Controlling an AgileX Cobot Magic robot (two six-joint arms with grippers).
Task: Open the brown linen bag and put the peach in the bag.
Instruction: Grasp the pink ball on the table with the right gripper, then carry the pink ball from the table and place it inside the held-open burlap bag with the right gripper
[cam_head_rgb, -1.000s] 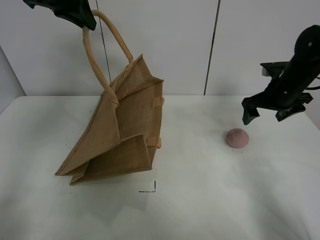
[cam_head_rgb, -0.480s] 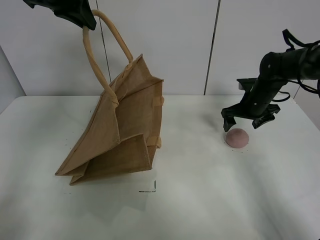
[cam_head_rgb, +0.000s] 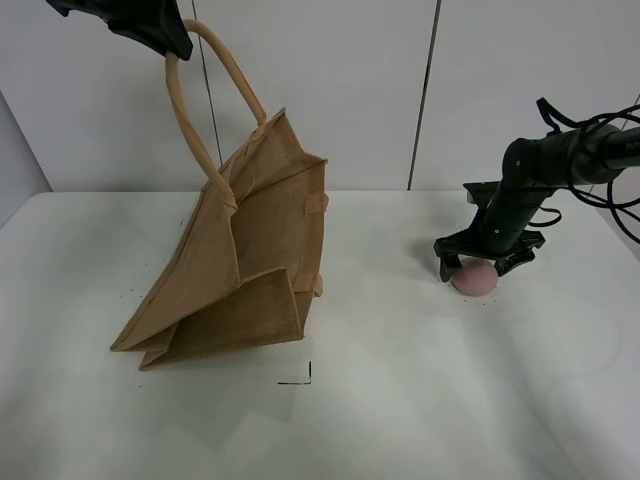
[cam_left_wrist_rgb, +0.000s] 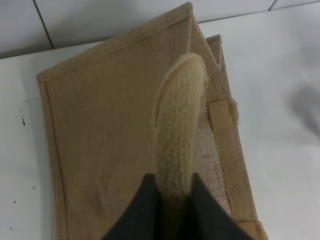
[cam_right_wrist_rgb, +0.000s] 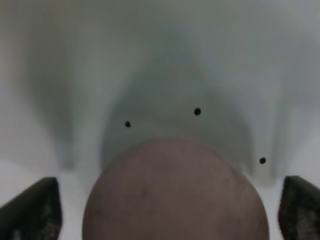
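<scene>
Our right gripper has dropped within the last second and now straddles the peach, jaws wide apart and gripping nothing. The peach sits near the right edge of the table. Our left gripper clamps one handle of the brown linen bag, which stands toward the left edge. We judge that closing comes next.

Right arm matte black, rounded links, black cables looping alongside; left arm black too

A matte white table lies under soft, even light, with a small black corner mark on its surface, and behind its far edge rises a pale panelled wall split by dark vertical seams.
</scene>
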